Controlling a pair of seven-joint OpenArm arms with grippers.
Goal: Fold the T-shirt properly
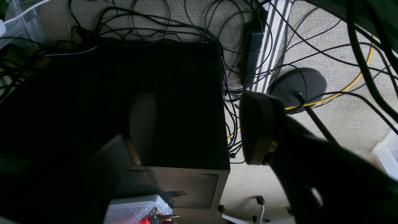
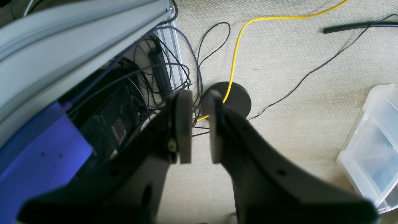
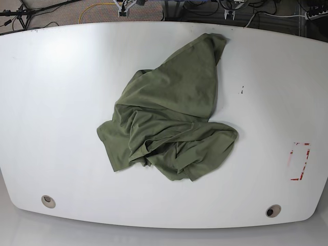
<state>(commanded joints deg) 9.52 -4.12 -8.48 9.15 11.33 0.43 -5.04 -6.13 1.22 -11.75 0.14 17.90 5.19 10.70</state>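
Left wrist view: the left gripper (image 1: pixel 199 130) is seen with its fingers spread wide and nothing between them, hung over carpet, a black case (image 1: pixel 174 102) and tangled cables (image 1: pixel 186 34). A clear lidded box (image 1: pixel 136 211) is noted at the bottom edge — red and metallic items inside, not identifiable.

Right wrist view: the right gripper (image 2: pixel 197 127) is shown with pads parted by a narrow gap, empty, above a yellow cable (image 2: pixel 236 46) and a round black stand base (image 2: pixel 236 96). A translucent storage bin (image 2: pixel 373 140) is recorded at right; contents unclear.

Base view: the T-shirt (image 3: pixel 174 118) is found crumpled mid-way on the white table (image 3: pixel 51 102) — both grippers' tips are visible at the top edge.
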